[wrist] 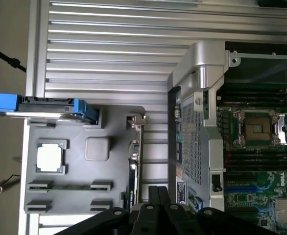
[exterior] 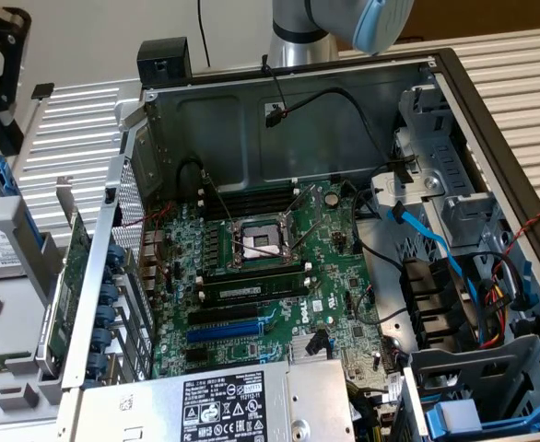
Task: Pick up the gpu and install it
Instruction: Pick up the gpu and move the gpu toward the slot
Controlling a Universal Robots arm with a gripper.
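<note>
The gpu stands on its edge in a slot of the grey parts tray (wrist: pixel 109 127), just outside the computer case. It appears as a thin green board (exterior: pixel 70 276) at the exterior view's left and as a narrow edge-on strip (wrist: pixel 132 169) in the wrist view. My gripper (wrist: pixel 158 198) is shut, its two black fingers pressed together with nothing between them. It hovers high over the tray, close beside the card's near end. The arm's blue-capped joint (exterior: pixel 373 23) hangs over the case's back wall.
The open case (exterior: pixel 454 74) holds the green motherboard (exterior: pixel 279 276), its processor socket (exterior: pixel 259 241), black and blue cables (exterior: pixel 427 230) and a power supply (exterior: pixel 242 405). The tray also carries a processor chip (wrist: pixel 50 157), a blue-railed drive (wrist: pixel 45 108) and a memory stick (wrist: pixel 65 186).
</note>
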